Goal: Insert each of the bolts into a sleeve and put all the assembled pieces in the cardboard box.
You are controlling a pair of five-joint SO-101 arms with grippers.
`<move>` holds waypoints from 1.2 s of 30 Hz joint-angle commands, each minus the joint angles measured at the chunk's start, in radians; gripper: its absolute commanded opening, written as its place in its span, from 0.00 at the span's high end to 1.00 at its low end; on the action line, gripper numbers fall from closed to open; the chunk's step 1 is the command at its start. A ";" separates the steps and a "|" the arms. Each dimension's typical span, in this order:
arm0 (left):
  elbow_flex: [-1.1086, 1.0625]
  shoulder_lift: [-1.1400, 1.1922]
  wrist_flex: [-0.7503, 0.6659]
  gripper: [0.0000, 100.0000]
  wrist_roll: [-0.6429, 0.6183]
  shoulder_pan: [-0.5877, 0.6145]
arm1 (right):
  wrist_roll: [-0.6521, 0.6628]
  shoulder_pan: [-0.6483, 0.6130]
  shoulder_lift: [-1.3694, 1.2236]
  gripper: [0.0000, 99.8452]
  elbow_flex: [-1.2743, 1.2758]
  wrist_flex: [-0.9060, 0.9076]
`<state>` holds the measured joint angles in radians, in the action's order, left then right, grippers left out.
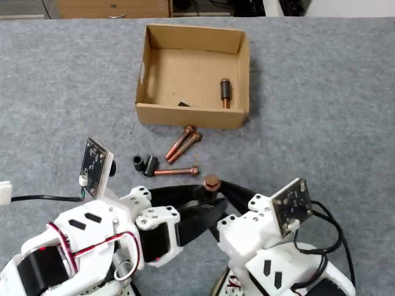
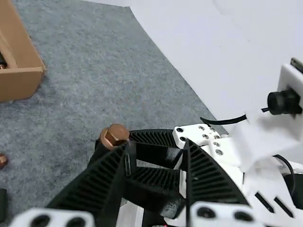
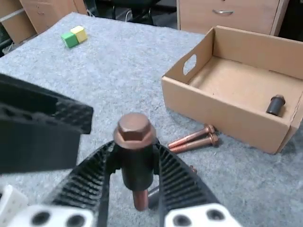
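currently on hand:

- item 1: bolt-and-sleeve piece, held above the table, well short of the cardboard box. it stands upright, with the copper hex head on top of the black sleeve and the shank end showing below.
  - handling: judged rigid, small and dense for its size. the sleeve wall looks smooth and may slip under a light pinch. the bolt seems to sit loose, so it should be kept head-up or it could slide out. the best hold is the sleeve's middle, clear of the head and the shank end.
- item 2: right gripper. its jaws are closed in on the sleeve, one ribbed face on each side, pinching it at mid-height.
- item 3: left gripper. its jaws are part open and carry nothing. one tip sits just beside the hex head, and whether it touches cannot be told.
- item 4: finished piece, lying inside the cardboard box near one side wall.
- item 5: pair of bolts, lying together on the table just in front of the box.
- item 6: single bolt, flat on the table.
- item 7: spare sleeves, just beside the single bolt's shank end.
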<state>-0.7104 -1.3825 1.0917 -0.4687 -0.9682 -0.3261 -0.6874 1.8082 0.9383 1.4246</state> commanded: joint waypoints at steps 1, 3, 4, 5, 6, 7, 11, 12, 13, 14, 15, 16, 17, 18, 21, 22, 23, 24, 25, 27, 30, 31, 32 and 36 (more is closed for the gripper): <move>0.075 0.002 0.002 0.84 -0.002 -0.003 | 0.008 -0.001 0.007 1.00 -0.061 -0.018; 0.110 0.002 0.006 0.84 -0.002 0.041 | 0.008 0.027 0.007 1.00 -0.065 -0.034; 0.132 0.002 0.015 0.84 -0.002 0.072 | 0.011 0.065 0.007 1.00 -0.067 -0.049; 0.150 0.002 0.028 0.84 -0.002 0.106 | 0.011 0.116 0.007 1.00 -0.068 -0.077; 0.167 0.002 0.041 0.85 -0.002 0.140 | 0.012 0.176 0.007 1.00 -0.068 -0.107; 0.183 0.002 0.064 0.85 -0.002 0.170 | 0.015 0.234 0.005 1.00 -0.068 -0.144; 0.236 0.002 0.218 0.87 0.000 0.262 | 0.032 0.404 -0.036 1.00 -0.070 -0.339; 0.244 0.002 0.256 0.90 0.000 0.276 | 0.031 0.427 -0.073 1.00 -0.076 -0.387; 0.250 0.002 0.293 0.95 0.000 0.288 | 0.026 0.444 -0.120 1.00 -0.091 -0.434; 0.255 0.002 0.322 0.99 0.000 0.301 | 0.026 0.452 -0.177 1.00 -0.113 -0.477; 0.256 0.002 0.348 0.97 0.000 0.318 | 0.026 0.453 -0.243 1.00 -0.145 -0.523; 0.256 0.002 0.373 0.96 0.000 0.339 | 0.026 0.455 -0.317 1.00 -0.186 -0.566; 0.256 0.002 0.394 0.98 0.000 0.361 | 0.026 0.455 -0.398 1.00 -0.229 -0.603; 0.256 0.002 0.416 0.99 0.000 0.385 | 0.026 0.455 -0.481 1.00 -0.282 -0.637; 0.247 0.002 0.480 0.98 0.064 0.468 | 0.031 0.456 -0.746 1.00 -0.460 -0.717; 0.247 0.002 0.500 0.98 0.097 0.499 | 0.032 0.456 -0.832 1.00 -0.527 -0.727; 0.247 0.002 0.517 0.98 0.129 0.528 | 0.032 0.456 -0.920 1.00 -0.598 -0.733; 0.247 0.004 0.529 0.98 0.158 0.557 | 0.032 0.456 -1.007 1.00 -0.667 -0.735; 0.247 0.004 0.539 0.98 0.181 0.588 | 0.032 0.456 -1.092 1.00 -0.742 -0.730; 0.247 0.002 0.551 0.98 0.209 0.646 | 0.032 0.456 -1.264 1.00 -0.885 -0.729; 0.247 0.002 0.560 0.98 0.213 0.701 | 0.034 0.458 -1.511 1.00 -1.082 -0.709; 0.247 0.002 0.560 0.98 0.213 0.710 | 0.034 0.458 -1.590 1.00 -1.156 -0.687; 0.247 0.002 0.560 0.98 0.212 0.715 | 0.034 0.458 -1.664 1.00 -1.225 -0.658; 0.247 0.002 0.560 0.98 0.207 0.718 | 0.032 0.467 -1.939 1.00 -1.518 -0.479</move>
<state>-0.4925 -1.3840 1.6502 -0.2677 -0.2654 -0.3046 -0.2409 0.0376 -0.3230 0.8431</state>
